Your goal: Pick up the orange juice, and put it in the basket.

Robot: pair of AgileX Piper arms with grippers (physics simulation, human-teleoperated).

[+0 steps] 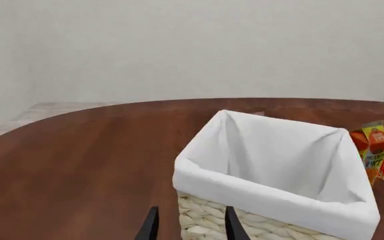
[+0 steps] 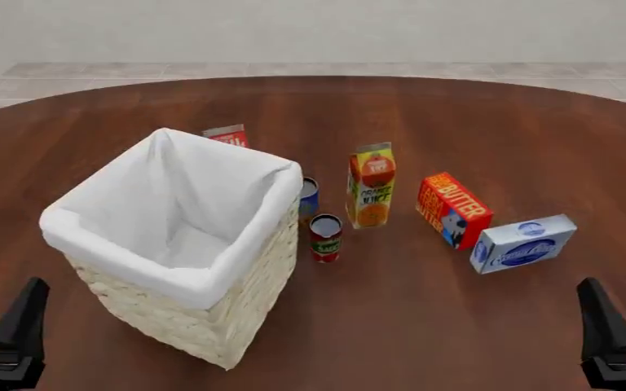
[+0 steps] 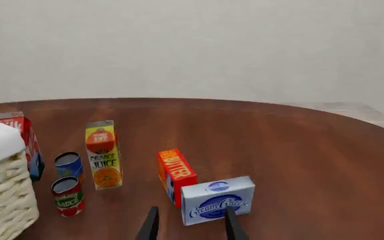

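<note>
Right gripper [image 2: 615, 330] at lower right corner of front view, fingers apart, nothing between them; right wrist view showed both fingertips [image 3: 230, 224] spread with the cream cheese box farther off in the gap. Left gripper [image 2: 14, 326] at lower left corner, likewise spread and empty, parked close against the near side of the basket [image 2: 237, 269].

Outward from right gripper: cream cheese box [image 2: 522, 243] first, up and left of it; butter box [image 2: 453, 208] next; then orange juice [image 2: 371, 185] at centre of frame, slightly above middle. Carton upright, long axis vertical, gable top uppermost. Stood free of the two cans [image 2: 325, 237] just to its left, though the gap to the blue one was hard to judge from this angle.

Basket filled left half of frame, standing between left gripper and carton. Judged right arm the better placed: open line up and left to the carton, passing the two boxes. Red carton [image 2: 226, 135] partly hidden behind basket's far rim.

Carton not yet in basket; pick not begun.
</note>
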